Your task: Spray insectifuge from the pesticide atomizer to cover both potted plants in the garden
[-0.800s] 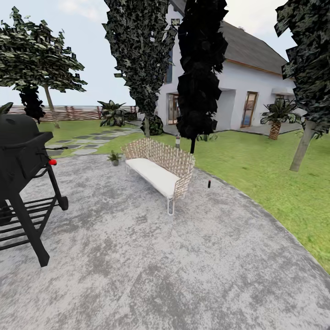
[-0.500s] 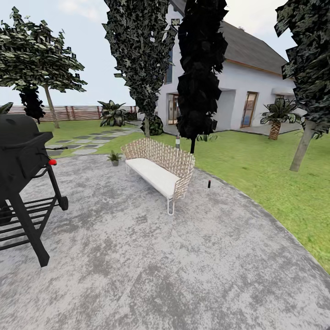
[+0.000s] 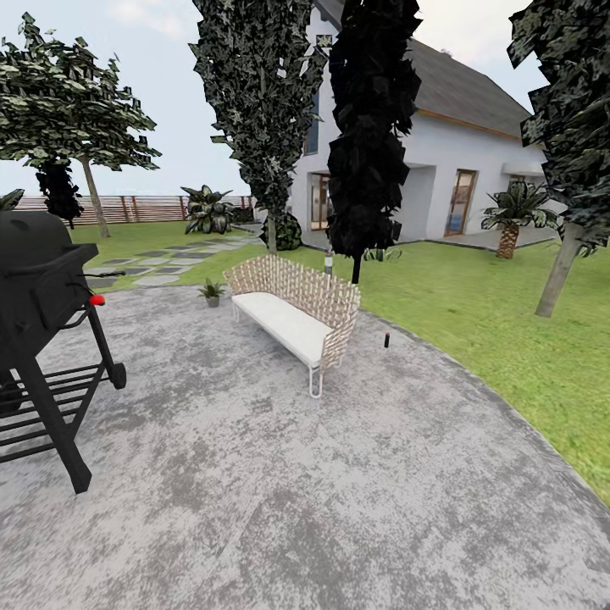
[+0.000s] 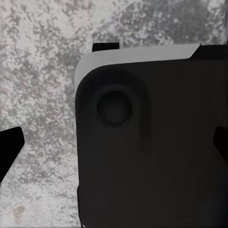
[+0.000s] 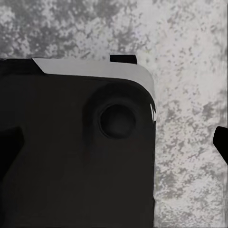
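The pesticide atomizer [image 3: 386, 340] is a small dark bottle standing upright on the far right edge of the grey patio [image 3: 280, 474], just right of the bench. One potted plant [image 3: 212, 292] sits in a small grey pot left of the bench. More low green leaves [image 3: 383, 252] show on the lawn behind the dark tree; I cannot tell if they are potted. In the wrist views, my left gripper [image 4: 114, 147] and right gripper [image 5: 114, 142] hang over the paving beside my dark base, fingertips wide apart with nothing held.
A black grill [image 3: 42, 339] on wheels stands at the near left. A wicker bench [image 3: 292, 313] with a white cushion sits mid-patio, a grey bollard lamp [image 3: 329, 264] behind it. Tall trees [image 3: 373, 127], lawn [image 3: 491, 313], a white house and a fence [image 3: 144, 207] lie beyond.
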You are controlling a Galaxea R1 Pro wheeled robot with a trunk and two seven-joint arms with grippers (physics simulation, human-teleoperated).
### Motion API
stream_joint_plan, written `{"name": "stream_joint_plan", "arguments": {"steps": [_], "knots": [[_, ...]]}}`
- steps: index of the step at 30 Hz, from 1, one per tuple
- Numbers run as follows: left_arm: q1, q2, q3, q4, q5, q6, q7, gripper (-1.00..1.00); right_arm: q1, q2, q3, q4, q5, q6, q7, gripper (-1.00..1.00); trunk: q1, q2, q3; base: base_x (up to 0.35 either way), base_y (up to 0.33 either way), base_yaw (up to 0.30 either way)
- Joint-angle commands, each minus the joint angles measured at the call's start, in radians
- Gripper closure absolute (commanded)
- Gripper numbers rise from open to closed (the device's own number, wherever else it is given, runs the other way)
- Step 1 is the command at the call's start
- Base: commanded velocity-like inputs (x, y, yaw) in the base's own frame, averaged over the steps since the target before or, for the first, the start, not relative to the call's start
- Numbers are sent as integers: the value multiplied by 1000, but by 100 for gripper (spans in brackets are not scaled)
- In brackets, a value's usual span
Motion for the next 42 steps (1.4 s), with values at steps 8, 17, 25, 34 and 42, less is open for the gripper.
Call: {"name": "stream_joint_plan", "arguments": {"steps": [8,17,25,34,42], "knots": [[-40,2,-1,-45,-6,-2,-10,-100,-7,-20,-6,-44,-4,-48,-1,-100,0,-1,-1,0,0,0],[-190,7,-4,-244,-7,-20,-11,-100,-12,-25,-7,-417,-2,-258,1,-100,0,-1,-1,0,0,0],[-183,35,3,-222,1,-212,-8,-100,-13,-24,-7,-415,-3,-260,1,-100,0,-1,-1,0,0,-131],[-183,45,4,-201,0,-242,-5,-100,-13,-24,-7,-380,-4,-260,2,-100,0,-1,-1,0,0,-261],[-183,46,4,-199,0,-243,0,-100,-13,-25,-8,-381,-4,-260,1,-100,0,-1,-1,0,0,-268]]}}
